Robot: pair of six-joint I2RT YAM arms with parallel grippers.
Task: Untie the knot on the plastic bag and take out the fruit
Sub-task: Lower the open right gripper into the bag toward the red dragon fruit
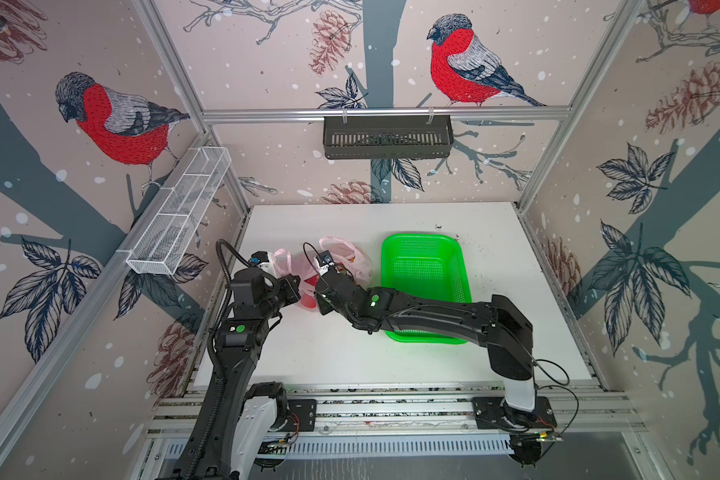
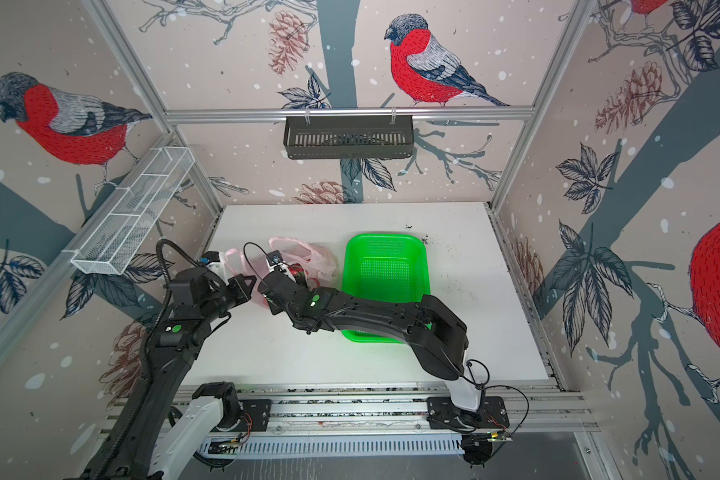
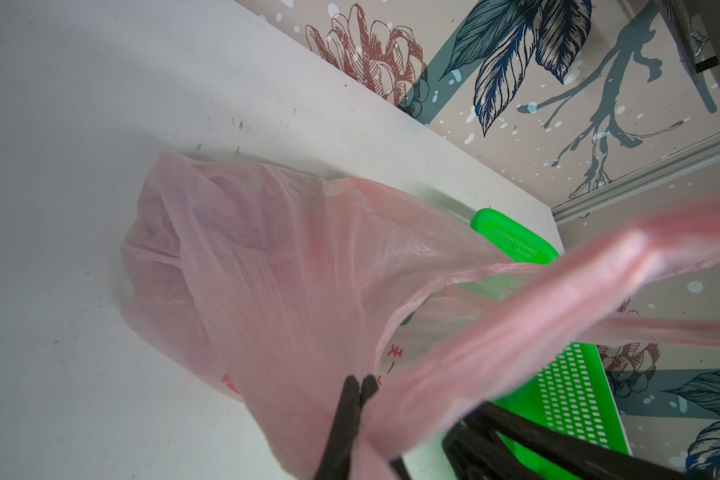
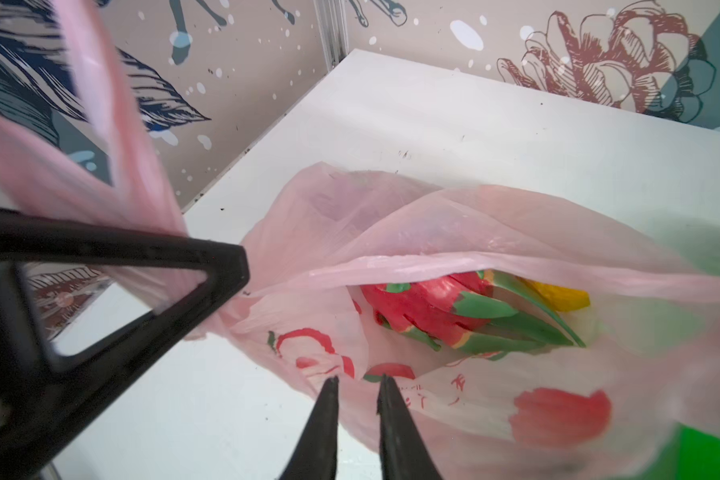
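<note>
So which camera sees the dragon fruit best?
The right wrist view: the dragon fruit shows clearly through the plastic bag's open mouth. Both top views catch only a red glimpse beside the arm; the left wrist view shows just pink film.

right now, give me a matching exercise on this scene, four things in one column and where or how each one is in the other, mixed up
Things
1. dragon fruit
2. green basket
3. left gripper
4. black basket

Place or state
a. hangs from the rail on the back wall
b. inside the pink bag
c. shut on the pink bag's film
d. on the table, to the right of the pink bag in both top views

Pairs: 1-b, 2-d, 3-c, 4-a
</note>
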